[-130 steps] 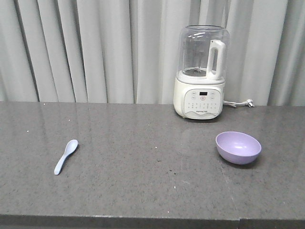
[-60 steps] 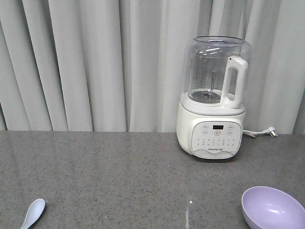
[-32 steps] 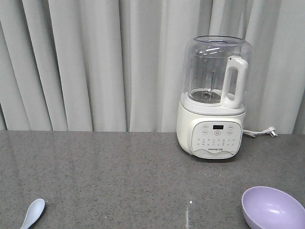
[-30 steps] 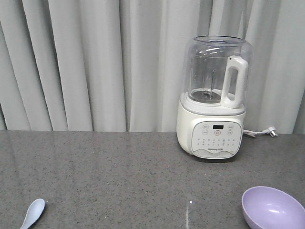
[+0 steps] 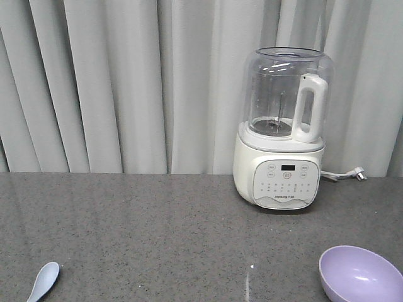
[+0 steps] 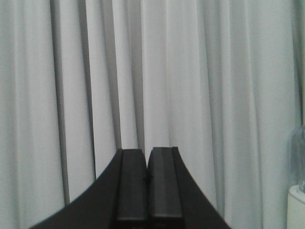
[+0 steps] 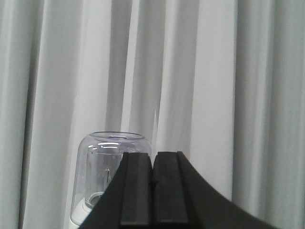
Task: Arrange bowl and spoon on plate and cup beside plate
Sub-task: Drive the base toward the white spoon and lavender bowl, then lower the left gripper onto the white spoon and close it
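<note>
Nothing moved, spoon [image 5: 43, 281] and bowl [image 5: 359, 275] at bottom edge, counter [image 5: 182, 245] between, left hand [image 6: 146, 157] and right hand [image 7: 152, 160] clenched.

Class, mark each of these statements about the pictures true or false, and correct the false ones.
1. The bowl is empty. True.
2. The spoon lies in the bowl. False: it lies on the counter, well apart from the bowl.
3. The left gripper and the right gripper are both shut, holding nothing. True.
4. The jar of the blender is full of liquid. False: the clear jar looks empty.
5. The plug sits in a socket. False: it lies loose on the counter.
</note>
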